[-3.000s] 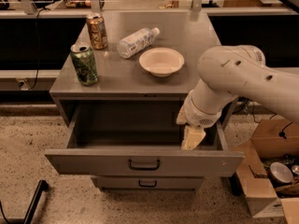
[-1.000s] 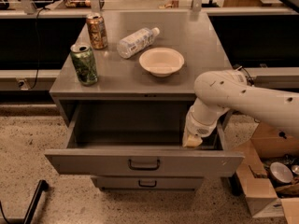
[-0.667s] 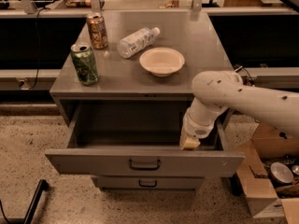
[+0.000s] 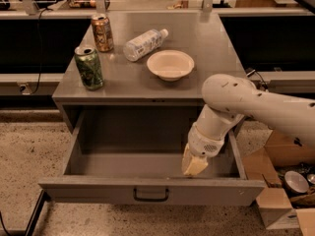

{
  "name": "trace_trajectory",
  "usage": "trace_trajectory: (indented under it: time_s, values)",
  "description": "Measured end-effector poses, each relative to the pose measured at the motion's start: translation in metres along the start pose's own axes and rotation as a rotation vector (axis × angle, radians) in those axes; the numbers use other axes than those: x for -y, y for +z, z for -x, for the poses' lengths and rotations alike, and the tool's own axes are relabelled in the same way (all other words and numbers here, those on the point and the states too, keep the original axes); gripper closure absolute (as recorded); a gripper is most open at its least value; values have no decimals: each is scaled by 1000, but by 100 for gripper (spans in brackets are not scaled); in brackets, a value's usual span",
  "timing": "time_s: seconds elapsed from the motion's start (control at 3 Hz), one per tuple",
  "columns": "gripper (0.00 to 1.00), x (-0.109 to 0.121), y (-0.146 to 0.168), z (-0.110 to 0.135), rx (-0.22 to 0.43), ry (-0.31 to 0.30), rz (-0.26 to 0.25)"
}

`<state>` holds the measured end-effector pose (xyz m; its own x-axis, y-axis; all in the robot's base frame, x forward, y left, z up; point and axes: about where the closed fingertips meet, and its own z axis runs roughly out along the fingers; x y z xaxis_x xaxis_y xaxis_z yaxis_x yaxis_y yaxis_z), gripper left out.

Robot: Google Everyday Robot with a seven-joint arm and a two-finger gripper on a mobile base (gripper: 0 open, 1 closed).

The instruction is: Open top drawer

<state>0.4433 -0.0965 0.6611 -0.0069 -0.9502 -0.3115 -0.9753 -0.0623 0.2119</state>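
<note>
The top drawer (image 4: 147,193) is pulled far out of the grey metal cabinet, its deep grey box bare inside. A small dark bar handle (image 4: 150,195) sits centred on its front. My gripper (image 4: 194,165) hangs from the white arm (image 4: 256,107) and reaches down into the right front part of the drawer box, just behind the front panel and right of the handle. The lower drawers are hidden below the open front.
On the cabinet top (image 4: 216,58) stand a green can (image 4: 89,67), a brown can (image 4: 102,32), a lying plastic bottle (image 4: 143,44) and a cream bowl (image 4: 170,64). Cardboard boxes (image 4: 280,181) with a metal bowl sit on the floor at right.
The arm has lowered and moved outward with the drawer. The gripper has shifted slightly left inside the drawer. The drawer has been pulled further open.
</note>
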Motion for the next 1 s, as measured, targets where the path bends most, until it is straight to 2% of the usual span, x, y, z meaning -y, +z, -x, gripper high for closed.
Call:
trace_trajectory:
  time_s: [0.67, 1.0]
  values:
    - [100, -50, -1, 32, 125, -3, 141]
    - [100, -63, -7, 41, 166, -3, 168]
